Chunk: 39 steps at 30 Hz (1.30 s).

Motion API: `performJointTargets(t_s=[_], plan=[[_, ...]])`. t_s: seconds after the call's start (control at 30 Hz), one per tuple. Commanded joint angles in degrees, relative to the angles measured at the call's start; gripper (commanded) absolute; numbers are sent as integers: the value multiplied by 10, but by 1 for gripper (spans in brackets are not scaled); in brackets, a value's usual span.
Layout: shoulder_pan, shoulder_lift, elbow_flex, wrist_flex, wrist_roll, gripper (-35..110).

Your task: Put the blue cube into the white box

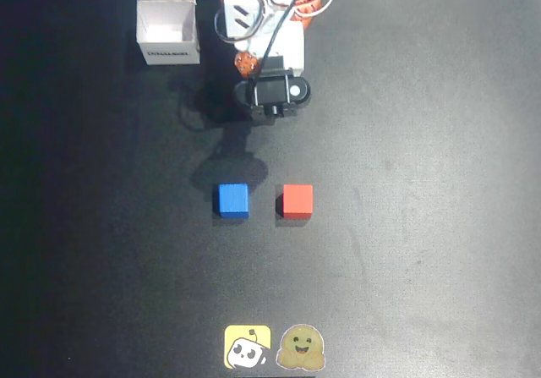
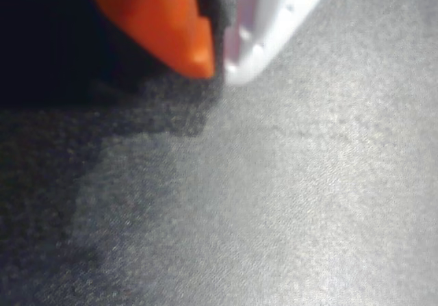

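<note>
The blue cube [image 1: 233, 199] sits on the dark mat near the middle of the overhead view, with its top face bare. At the upper left stands the white box [image 1: 168, 31], its top open and a line of dark print on its near wall. My arm [image 1: 262, 31] is folded at the top centre, well behind the cube and to the right of the box. In the wrist view my gripper [image 2: 219, 66] is shut, the orange finger [image 2: 171, 25] meeting the white finger [image 2: 274, 18] at the tips with nothing between them, just above the grey mat.
A red cube [image 1: 297, 200] lies just right of the blue one, a small gap between them. Two stickers, a yellow one [image 1: 247, 347] and a tan smiling one [image 1: 301, 348], lie flat at the mat's front edge.
</note>
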Motion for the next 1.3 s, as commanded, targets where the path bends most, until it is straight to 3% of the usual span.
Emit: performJointTargets(t_s=[0.0, 1.27], plan=[[-2, 3, -2, 2, 4, 0], [3, -4, -47, 21, -11, 0]])
